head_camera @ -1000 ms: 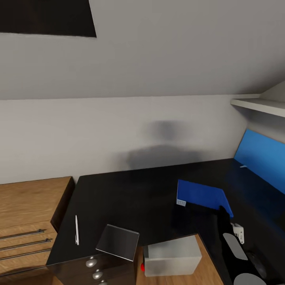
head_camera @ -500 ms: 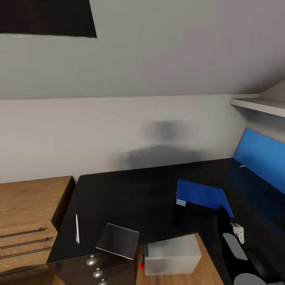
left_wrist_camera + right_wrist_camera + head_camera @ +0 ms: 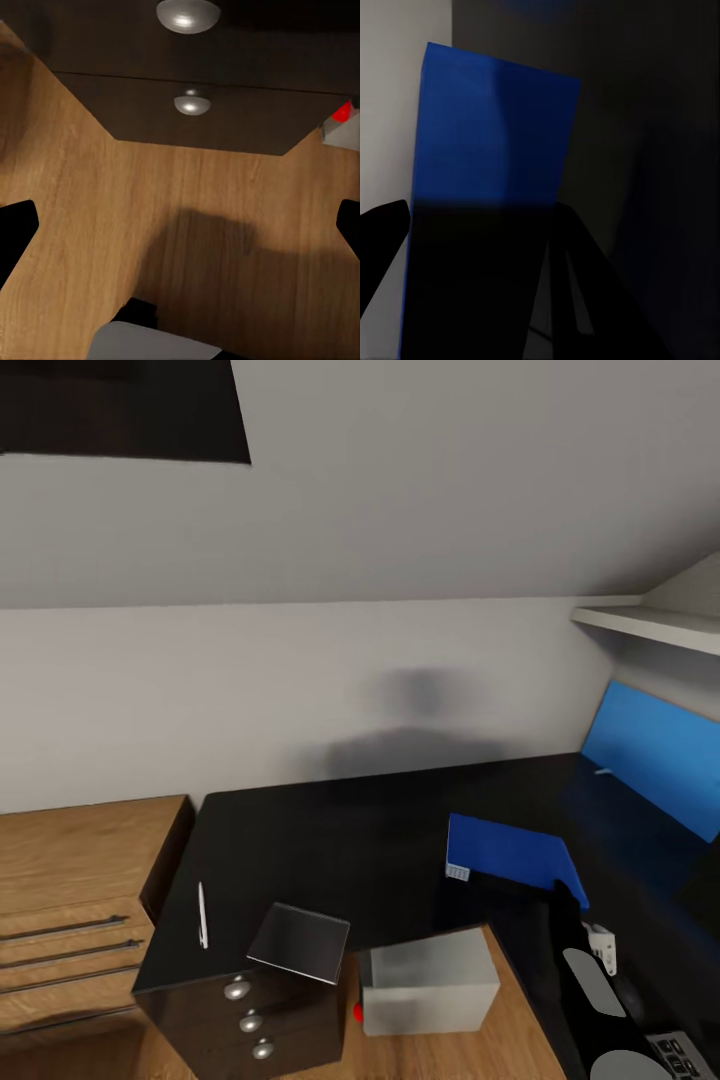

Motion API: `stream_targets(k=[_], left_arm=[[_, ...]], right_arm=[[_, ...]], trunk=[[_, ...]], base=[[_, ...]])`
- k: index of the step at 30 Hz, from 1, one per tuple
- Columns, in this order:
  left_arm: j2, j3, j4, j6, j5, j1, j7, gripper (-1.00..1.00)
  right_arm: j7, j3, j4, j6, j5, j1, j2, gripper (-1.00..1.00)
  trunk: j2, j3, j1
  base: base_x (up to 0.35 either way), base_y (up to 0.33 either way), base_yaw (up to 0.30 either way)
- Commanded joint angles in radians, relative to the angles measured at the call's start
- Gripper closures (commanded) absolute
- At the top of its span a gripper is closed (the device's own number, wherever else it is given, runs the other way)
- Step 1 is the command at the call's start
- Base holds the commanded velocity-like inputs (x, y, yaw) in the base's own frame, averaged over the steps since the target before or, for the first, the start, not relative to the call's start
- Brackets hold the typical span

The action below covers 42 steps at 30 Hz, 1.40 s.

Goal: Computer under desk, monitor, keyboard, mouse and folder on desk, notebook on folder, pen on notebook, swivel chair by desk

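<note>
The blue folder [image 3: 505, 852] is held up above the black desk [image 3: 330, 840], and its face shows in the right wrist view [image 3: 487, 142]. My right gripper [image 3: 566, 895] holds the folder by its near right corner, between its fingers. The grey notebook [image 3: 300, 943] rests on the desk's front left corner, above the drawer unit. A white pen [image 3: 203, 915] lies to its left. The grey-white computer [image 3: 430, 980] stands on the floor under the desk. A keyboard [image 3: 682, 1055] corner shows at the far right. My left gripper [image 3: 180, 240] is open over the floor.
The dark drawer unit [image 3: 250, 1015] with silver knobs [image 3: 192, 103] faces my left gripper across oak floor [image 3: 150, 225]. Low oak cabinets [image 3: 70, 890] stand left of the desk. A blue wall panel [image 3: 650, 755] and a white shelf [image 3: 640, 622] are at the right.
The whole head view has shifted a little, bringing the keyboard corner into sight, so the camera moved. The notebook and pen keep their places, while the folder moves along with my right arm and the camera.
</note>
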State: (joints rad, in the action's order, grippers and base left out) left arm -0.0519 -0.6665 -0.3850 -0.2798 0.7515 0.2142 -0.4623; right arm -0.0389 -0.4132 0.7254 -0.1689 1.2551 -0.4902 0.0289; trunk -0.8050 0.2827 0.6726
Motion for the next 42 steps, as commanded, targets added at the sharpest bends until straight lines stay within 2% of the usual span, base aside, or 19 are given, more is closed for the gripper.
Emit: stream_targets(k=[1,6,29,42], left_arm=[[0.000,-0.009,0.000,-0.006,0.009,0.001,-0.006,-1.00],[0.001,-0.008,0.000,-0.006,0.009,0.001,-0.006,-1.00],[0.001,-0.008,0.000,-0.006,0.009,0.001,-0.006,-1.00],[0.001,-0.008,0.001,-0.004,0.009,0.001,-0.006,-1.00]], right_arm=[[-0.004,0.001,0.000,-0.003,0.010,-0.001,0.000,1.00],[-0.004,0.001,0.000,-0.004,0.009,-0.001,-0.001,1.00],[-0.004,0.002,0.002,-0.004,0.009,-0.001,0.000,1.00],[-0.004,0.002,0.002,-0.004,0.009,-0.001,0.000,1.00]], trunk=[[-0.001,0.001,0.000],[-0.001,0.001,0.000],[-0.001,0.001,0.000],[-0.001,0.001,0.000]], base=[[-0.237,-0.001,0.000],[-0.146,0.000,0.000],[-0.004,0.000,0.000],[0.079,0.000,0.000]])
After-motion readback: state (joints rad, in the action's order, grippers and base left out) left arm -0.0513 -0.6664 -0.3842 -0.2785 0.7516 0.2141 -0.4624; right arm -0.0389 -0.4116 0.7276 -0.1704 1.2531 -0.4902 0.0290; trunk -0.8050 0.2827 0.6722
